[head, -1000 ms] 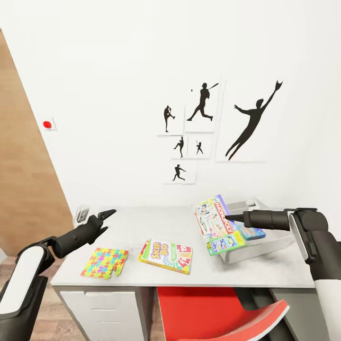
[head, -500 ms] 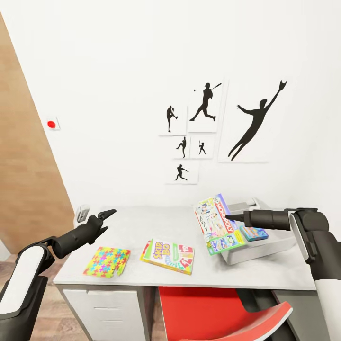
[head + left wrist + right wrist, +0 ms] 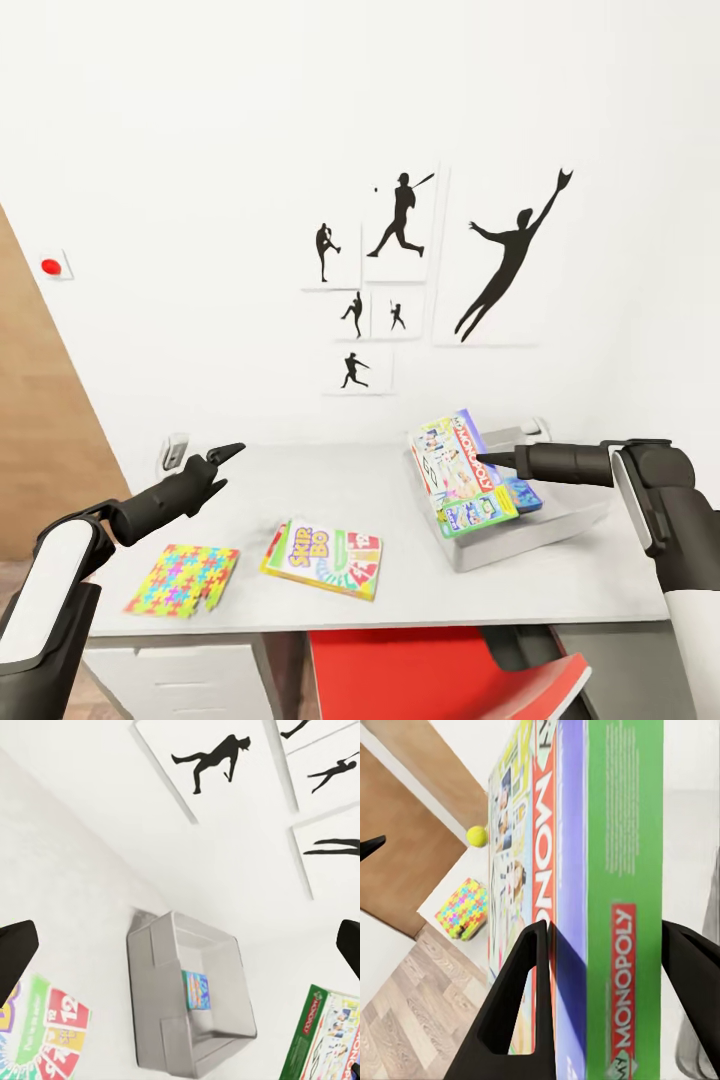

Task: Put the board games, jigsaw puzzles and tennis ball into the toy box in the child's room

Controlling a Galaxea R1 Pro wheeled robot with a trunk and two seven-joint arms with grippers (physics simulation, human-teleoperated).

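Black right gripper clamps Monopoly board game, tilted over toy box rim | blue game inside box | left gripper spread, holding nothing | SKIP-BO, jigsaw flat on grey surface | tennis ball near far edge

My left arm has a glossy white upper shell, rounded, with a dark grey joint band where it meets the forearm. Forearm is matte black, lumpy, tapering toward the left gripper, which is black with two thin pointed fingers. My right arm shows a chunky dark grey elbow housing with a black ring edge, and a white shell below it. The forearm is a smooth black cylinder narrowing to a point. In the right wrist view the right gripper has black, flat, triangular fingers with cut-out centres. No cables, screws or markings visible.
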